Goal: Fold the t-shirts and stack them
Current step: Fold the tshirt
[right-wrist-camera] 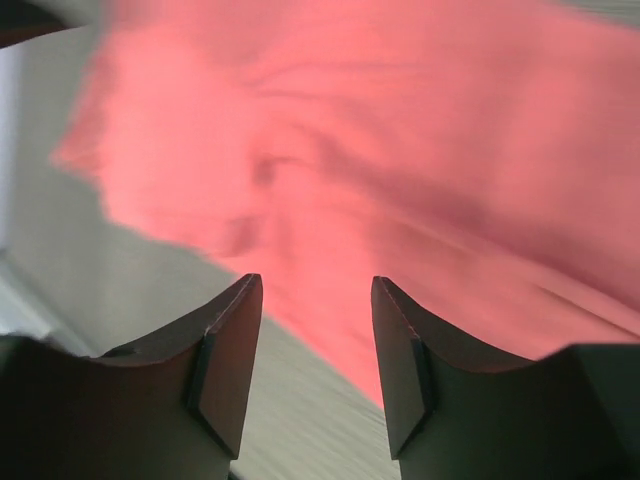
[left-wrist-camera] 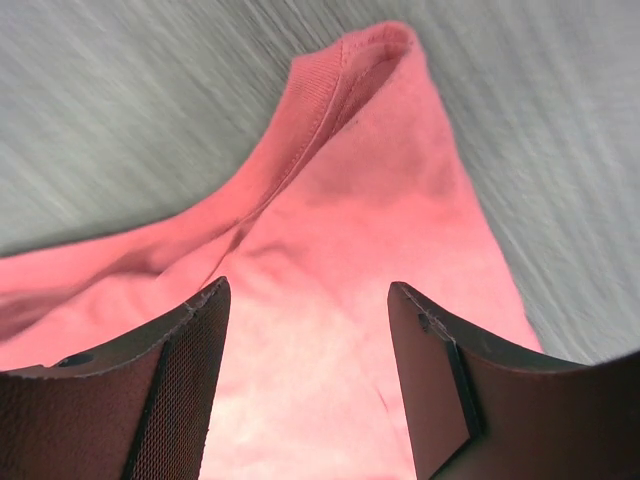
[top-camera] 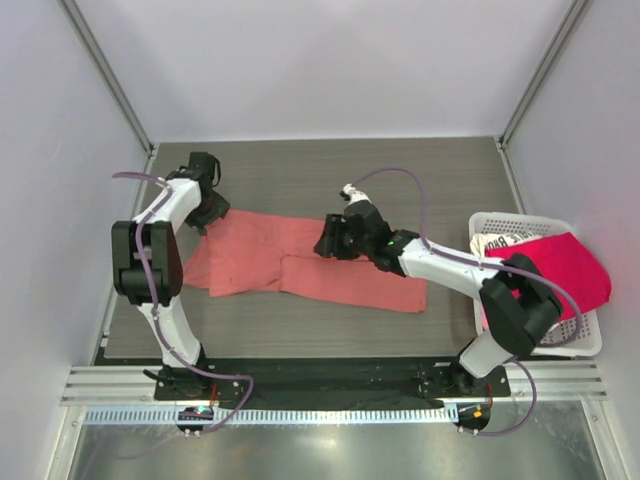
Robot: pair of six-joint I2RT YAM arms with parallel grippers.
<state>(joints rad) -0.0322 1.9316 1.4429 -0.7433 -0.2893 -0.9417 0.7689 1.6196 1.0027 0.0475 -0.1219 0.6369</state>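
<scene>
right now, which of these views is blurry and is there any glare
Top external: sharp and evenly lit, with mild glare on the metal sheet at the near edge. Left wrist: the table is streaked with blur, while the salmon shirt shows its collar clearly. Right wrist: the shirt is smeared and soft; the fingers are crisp.

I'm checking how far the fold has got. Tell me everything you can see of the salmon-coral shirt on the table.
The salmon-coral shirt is soft, plain cloth without print, lying rumpled on the grey table, stretched long from left to right, with one layer overlapping near its middle. A ribbed edge shows at its left end. The left gripper stands open over that end, the right gripper open over its far edge near the middle; neither pinches it.
</scene>
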